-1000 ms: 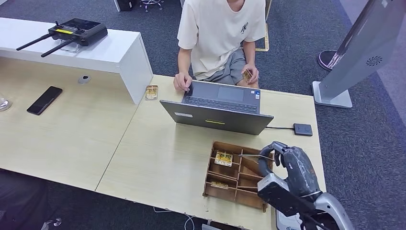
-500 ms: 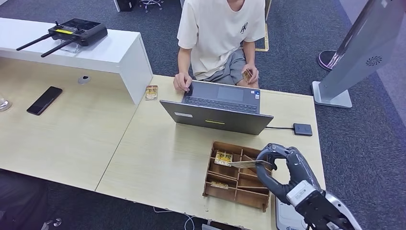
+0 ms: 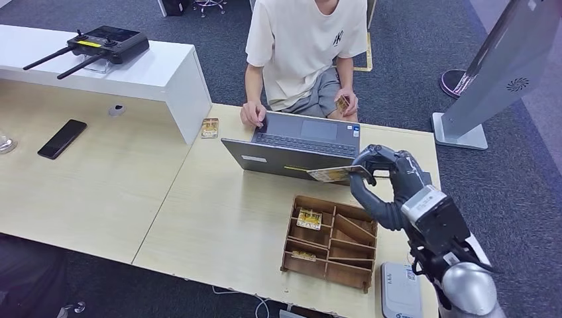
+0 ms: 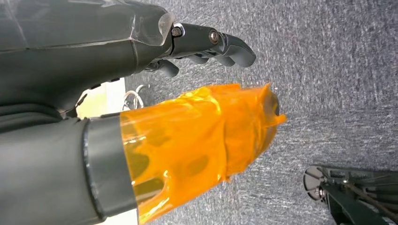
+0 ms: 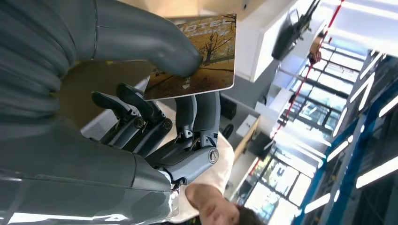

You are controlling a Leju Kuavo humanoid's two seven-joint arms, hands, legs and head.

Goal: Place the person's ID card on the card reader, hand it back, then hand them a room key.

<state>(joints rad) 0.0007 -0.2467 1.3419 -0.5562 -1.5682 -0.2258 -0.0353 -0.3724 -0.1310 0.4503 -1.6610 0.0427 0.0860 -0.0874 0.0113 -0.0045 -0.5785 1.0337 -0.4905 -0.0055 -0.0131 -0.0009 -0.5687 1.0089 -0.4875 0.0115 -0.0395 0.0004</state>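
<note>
One card (image 3: 333, 174), printed with an autumn scene and hotel lettering, is pinched flat between the thumb and fingers of the right robot hand (image 3: 384, 177); it is judged to be the room key. The other fingers are curled beneath it, as seen in the right wrist view. The card juts out from the robot hand toward the laptop (image 3: 301, 149) and is held above the table (image 3: 219, 218), just beyond the wooden tray (image 3: 329, 242) that lies below and nearer the robot. The person (image 3: 308, 53) sits past the laptop, well apart from the robot hand, with a small card-like item in one hand. For a good handover, the card should be kept level, carried over the laptop lid and offered free edge first. The left robot hand (image 4: 141, 70) hangs over carpet with fingers loosely apart and nothing held.
</note>
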